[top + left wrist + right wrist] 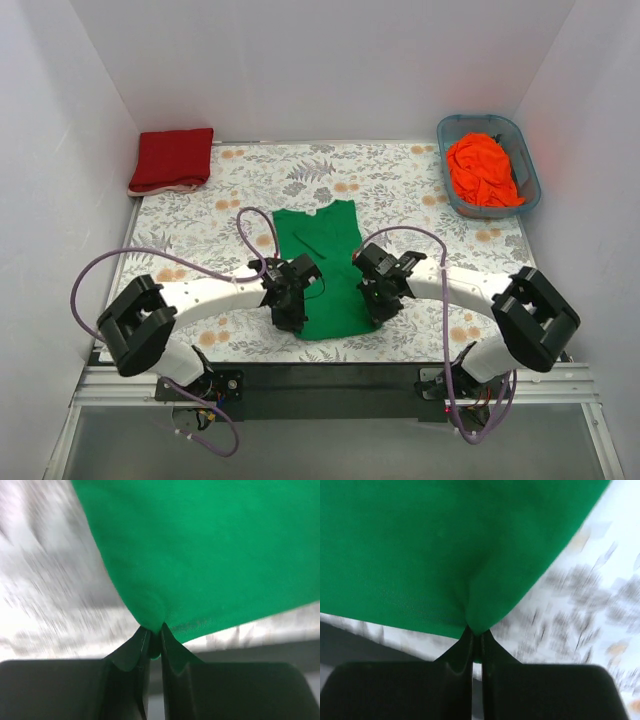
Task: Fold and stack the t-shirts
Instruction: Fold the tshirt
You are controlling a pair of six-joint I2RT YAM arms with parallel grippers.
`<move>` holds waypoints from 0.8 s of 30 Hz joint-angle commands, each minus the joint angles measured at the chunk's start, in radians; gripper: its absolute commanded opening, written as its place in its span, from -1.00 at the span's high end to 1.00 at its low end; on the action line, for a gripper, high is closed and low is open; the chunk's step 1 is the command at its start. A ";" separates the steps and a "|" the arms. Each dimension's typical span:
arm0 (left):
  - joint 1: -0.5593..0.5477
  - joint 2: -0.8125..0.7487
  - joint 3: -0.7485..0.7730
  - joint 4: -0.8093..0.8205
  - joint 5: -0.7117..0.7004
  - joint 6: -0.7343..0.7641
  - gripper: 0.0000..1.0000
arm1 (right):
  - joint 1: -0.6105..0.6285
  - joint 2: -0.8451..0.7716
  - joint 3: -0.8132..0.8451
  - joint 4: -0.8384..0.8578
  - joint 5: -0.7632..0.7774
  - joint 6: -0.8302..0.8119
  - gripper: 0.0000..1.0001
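Left claw (155, 630): clenched; its 2 fingers meet on a small pinch of green fabric, which puckers just above the tips in the left wrist view.
Right claw (476, 632): clenched likewise; its 2 fingers nip a fold of the same green fabric, which bunches into a point at the tips in the right wrist view.
Green t-shirt (325, 260): lies in the middle of the table (400, 180), folded into a long narrow panel, collar toward the far side, hem toward the arm bases.
Shirt relative to claws: it sits between the 2 claws. The left claw grips its left edge and the right claw its right edge, both at the near half of the panel, close to the hem. From each set of tips the cloth spreads away across most of the wrist view.
Lift off the table: cannot be told; the patterned surface beside the cloth is blurred in both wrist views.
Red t-shirt (172, 158): folded into a neat rectangle at the far left corner, well apart from both claws.
Orange t-shirt (482, 170): crumpled inside the blue-grey tub (531, 175) at the far right corner, well apart from both claws.
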 commanded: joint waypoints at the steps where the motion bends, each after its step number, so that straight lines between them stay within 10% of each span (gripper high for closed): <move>1: -0.139 -0.135 -0.009 -0.229 0.085 -0.099 1.00 | 0.029 -0.136 -0.037 -0.381 -0.128 -0.060 0.97; 9: -0.269 -0.296 0.076 -0.352 0.179 -0.253 1.00 | 0.021 -0.244 0.215 -0.688 -0.044 -0.104 0.97; 24: 0.119 -0.318 0.143 -0.254 0.193 -0.017 1.00 | -0.059 0.071 0.692 -0.714 0.067 -0.276 0.97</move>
